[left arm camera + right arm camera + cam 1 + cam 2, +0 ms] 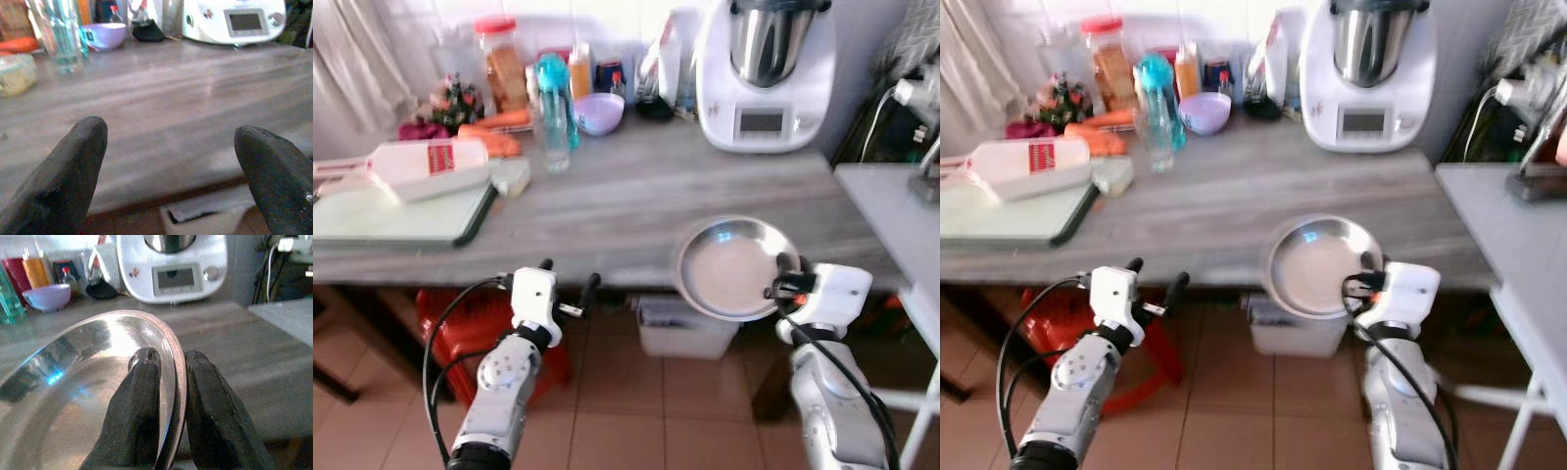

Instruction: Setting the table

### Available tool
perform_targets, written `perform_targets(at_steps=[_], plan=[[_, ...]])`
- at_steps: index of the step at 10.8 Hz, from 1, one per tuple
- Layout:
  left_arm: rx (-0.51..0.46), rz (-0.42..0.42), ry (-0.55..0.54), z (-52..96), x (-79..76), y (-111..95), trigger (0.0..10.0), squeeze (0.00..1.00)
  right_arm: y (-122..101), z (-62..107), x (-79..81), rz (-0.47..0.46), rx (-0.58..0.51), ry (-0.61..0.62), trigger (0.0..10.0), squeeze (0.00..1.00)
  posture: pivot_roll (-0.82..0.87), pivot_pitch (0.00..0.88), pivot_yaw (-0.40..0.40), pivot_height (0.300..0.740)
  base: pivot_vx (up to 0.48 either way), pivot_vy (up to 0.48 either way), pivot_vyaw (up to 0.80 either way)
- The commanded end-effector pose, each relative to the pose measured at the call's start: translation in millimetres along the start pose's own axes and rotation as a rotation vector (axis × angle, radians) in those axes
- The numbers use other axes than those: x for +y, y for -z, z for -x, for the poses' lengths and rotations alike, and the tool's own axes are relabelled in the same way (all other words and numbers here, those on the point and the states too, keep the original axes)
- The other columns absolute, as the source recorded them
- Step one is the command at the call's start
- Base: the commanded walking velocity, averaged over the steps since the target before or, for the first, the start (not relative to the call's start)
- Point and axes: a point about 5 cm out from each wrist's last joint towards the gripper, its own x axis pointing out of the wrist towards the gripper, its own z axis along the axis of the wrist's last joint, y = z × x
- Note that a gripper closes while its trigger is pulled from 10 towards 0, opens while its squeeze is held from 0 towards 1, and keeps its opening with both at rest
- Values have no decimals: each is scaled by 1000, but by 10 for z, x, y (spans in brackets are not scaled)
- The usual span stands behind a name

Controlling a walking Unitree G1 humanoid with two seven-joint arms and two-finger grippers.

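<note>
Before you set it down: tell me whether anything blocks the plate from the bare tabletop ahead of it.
Nothing visible does. The right gripper pinches the steel plate by its rim at the table's front edge; the wood just beyond is bare.

A round, shiny steel plate hung over the front edge of the grey worktop. Its rim was pinched in the right gripper, and it was empty.

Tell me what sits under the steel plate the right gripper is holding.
The steel plate, pinched at its rim by the right gripper, overhangs the front edge of the grey table. A white bin on the floor shows below; the plate covers the table edge beneath it.
</note>
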Motion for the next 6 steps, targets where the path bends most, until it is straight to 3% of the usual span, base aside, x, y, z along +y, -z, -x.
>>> perform_targets(at_steps=[1,4,6], plan=[[-8,-23,-20,22,104,-38,10000,0,-41,-26,121,-18,-23,-30,10000,0,24,15,43,740,386,0,0],[-3,-25,-18,44,121,-32,10000,0,-25,-21,138,-26,-21,-34,10000,0,31,22,47,740,387,0,0],[-4,-7,-1,117,116,-6,10000,0,-10,-19,148,-31,-15,-36,10000,0,32,24,48,740,0,0,0]])
